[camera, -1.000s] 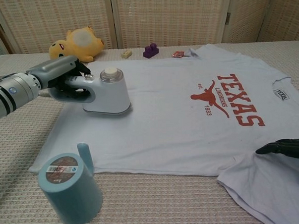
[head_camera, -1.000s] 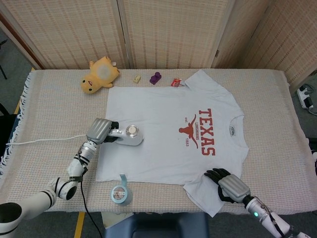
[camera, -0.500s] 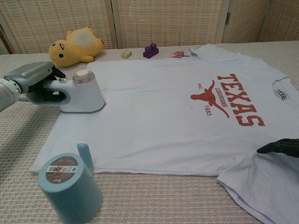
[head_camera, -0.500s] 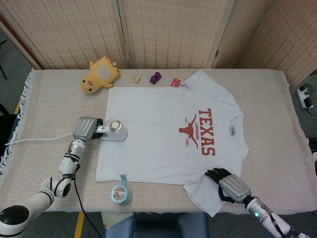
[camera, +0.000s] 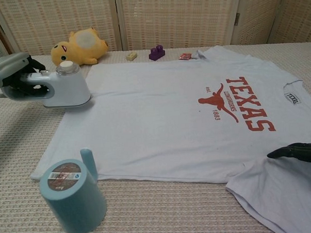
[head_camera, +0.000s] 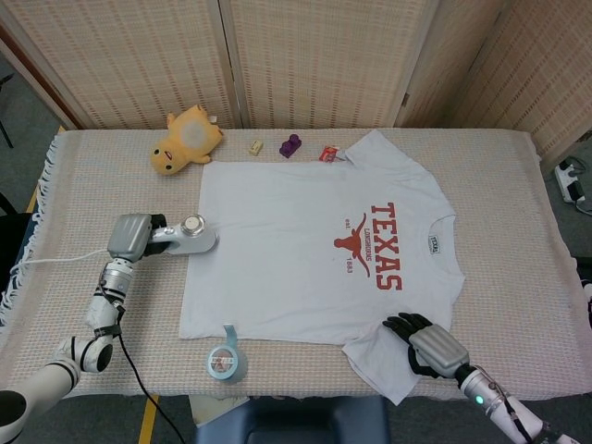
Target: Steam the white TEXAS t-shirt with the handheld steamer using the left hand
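The white TEXAS t-shirt [head_camera: 314, 259] [camera: 171, 121] lies flat on the woven tablecloth, its red longhorn print toward the right. My left hand [head_camera: 131, 235] [camera: 11, 71] grips the handle of the white handheld steamer [head_camera: 190, 236] [camera: 65, 88]. The steamer stands at the shirt's left edge, its base only partly on the fabric. A white cord [head_camera: 60, 261] trails from it to the left. My right hand [head_camera: 427, 344] [camera: 300, 154] rests on the shirt's lower right sleeve, dark fingers curled on the cloth.
A light blue mug stands in front of the shirt's lower left corner. Along the far edge lie a yellow plush toy [head_camera: 187, 139] [camera: 80, 47], a small beige block [head_camera: 256, 145], a purple block [head_camera: 291, 145] [camera: 156, 53] and a red packet [head_camera: 328, 154].
My left hand has slid the steamer leftward across the shirt, from well inside the left part to its left edge. The right hand has stayed still.
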